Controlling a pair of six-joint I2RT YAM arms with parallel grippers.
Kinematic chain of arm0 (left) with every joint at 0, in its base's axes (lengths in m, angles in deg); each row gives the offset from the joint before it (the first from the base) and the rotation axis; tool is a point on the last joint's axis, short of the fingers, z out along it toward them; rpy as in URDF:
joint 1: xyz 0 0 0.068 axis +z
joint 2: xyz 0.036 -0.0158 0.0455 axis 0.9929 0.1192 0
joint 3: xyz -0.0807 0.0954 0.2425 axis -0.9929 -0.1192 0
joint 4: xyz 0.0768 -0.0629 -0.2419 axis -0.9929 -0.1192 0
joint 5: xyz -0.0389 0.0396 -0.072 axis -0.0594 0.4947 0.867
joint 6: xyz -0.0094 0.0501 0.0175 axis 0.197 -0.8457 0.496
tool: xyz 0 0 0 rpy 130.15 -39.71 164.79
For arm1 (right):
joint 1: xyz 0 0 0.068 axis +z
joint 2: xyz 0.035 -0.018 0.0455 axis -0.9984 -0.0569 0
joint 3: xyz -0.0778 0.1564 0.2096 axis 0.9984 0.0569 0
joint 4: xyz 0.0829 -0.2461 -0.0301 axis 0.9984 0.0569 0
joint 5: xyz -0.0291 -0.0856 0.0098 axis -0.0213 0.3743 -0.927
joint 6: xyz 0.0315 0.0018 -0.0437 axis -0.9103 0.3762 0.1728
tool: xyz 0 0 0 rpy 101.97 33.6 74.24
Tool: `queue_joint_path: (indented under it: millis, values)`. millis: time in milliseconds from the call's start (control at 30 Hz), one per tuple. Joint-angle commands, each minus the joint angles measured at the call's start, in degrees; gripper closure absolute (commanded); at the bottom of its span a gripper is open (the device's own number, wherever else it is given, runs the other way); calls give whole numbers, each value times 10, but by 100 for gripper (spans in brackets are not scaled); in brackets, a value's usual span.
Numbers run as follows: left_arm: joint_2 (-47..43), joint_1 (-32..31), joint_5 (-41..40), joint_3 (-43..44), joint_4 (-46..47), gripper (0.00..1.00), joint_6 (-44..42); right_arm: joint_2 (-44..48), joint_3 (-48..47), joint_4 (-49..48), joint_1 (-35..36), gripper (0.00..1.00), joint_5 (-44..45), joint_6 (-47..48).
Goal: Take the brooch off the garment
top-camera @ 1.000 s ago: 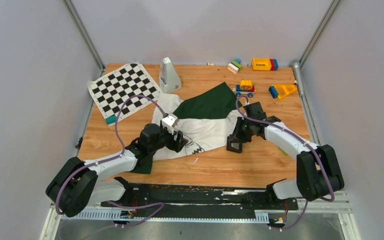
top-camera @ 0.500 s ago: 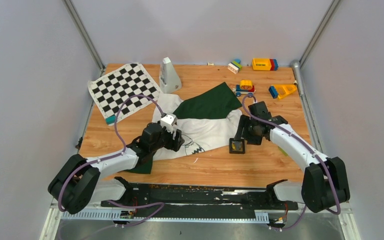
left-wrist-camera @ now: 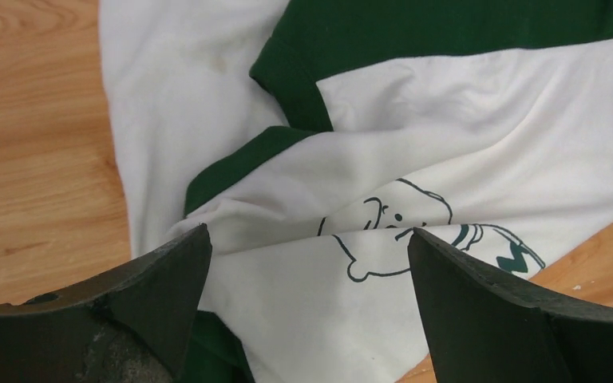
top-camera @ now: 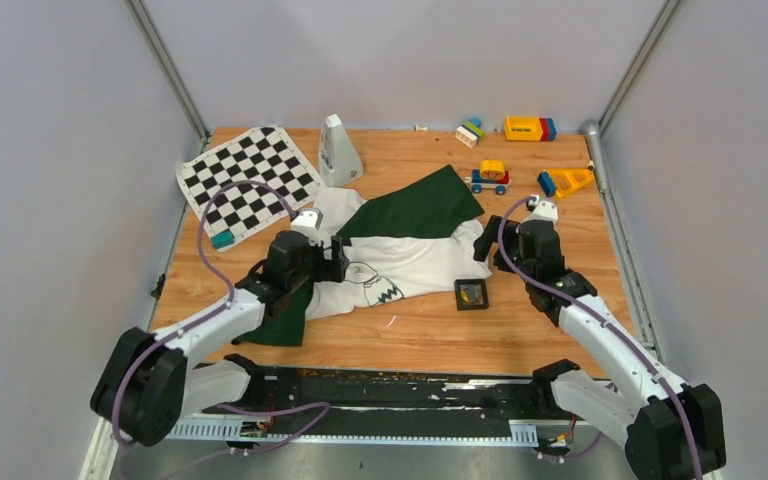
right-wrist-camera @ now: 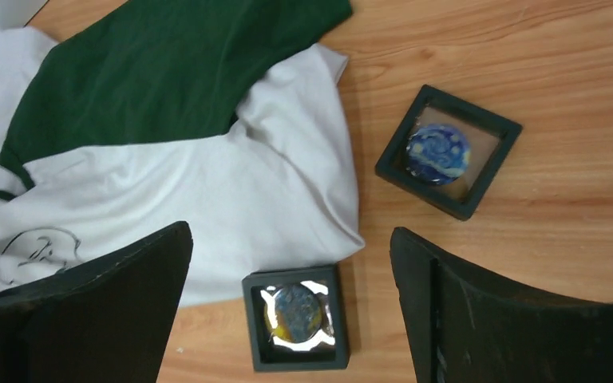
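The garment lies crumpled in the middle of the table, white with dark green sleeves and a line-drawn cartoon. My left gripper stands open just left of the cartoon, over the white cloth, holding nothing. The brooch, a small round piece with a yellowish-gold edge, lies inside a small black square tray on the wood beside the shirt's hem. From above the brooch shows as a yellow speck. My right gripper is open and empty above the tray and the hem.
A second black square tray holding a blue swirled disc sits right of the shirt. A chequered mat and a white cone-shaped object stand at the back left. Toy blocks, a toy car and an orange toy are at the back right.
My right gripper has opened over the tray and drawn back up and to the right, leaving the brooch in it. My left gripper has opened wider and pulled back left off the cartoon.
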Motion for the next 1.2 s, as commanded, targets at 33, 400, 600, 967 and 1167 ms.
queue_joint_path:
  millis: [33,400,600,967,1167]
  values:
    - [-115,3,-61,48,-72,0,-33,57,104,-278,-1,0,178,87]
    - [-236,208,-73,8,-9,0,-148,118,232,-449,-181,2,114,103]
    - [-141,245,-104,-99,251,0,-195,31,303,-635,-205,0,4,189]
    - [127,299,16,-127,534,0,-210,-250,303,-916,-201,7,-10,254]
    - [126,300,52,-97,484,0,-224,-221,268,-798,-212,0,-14,230]
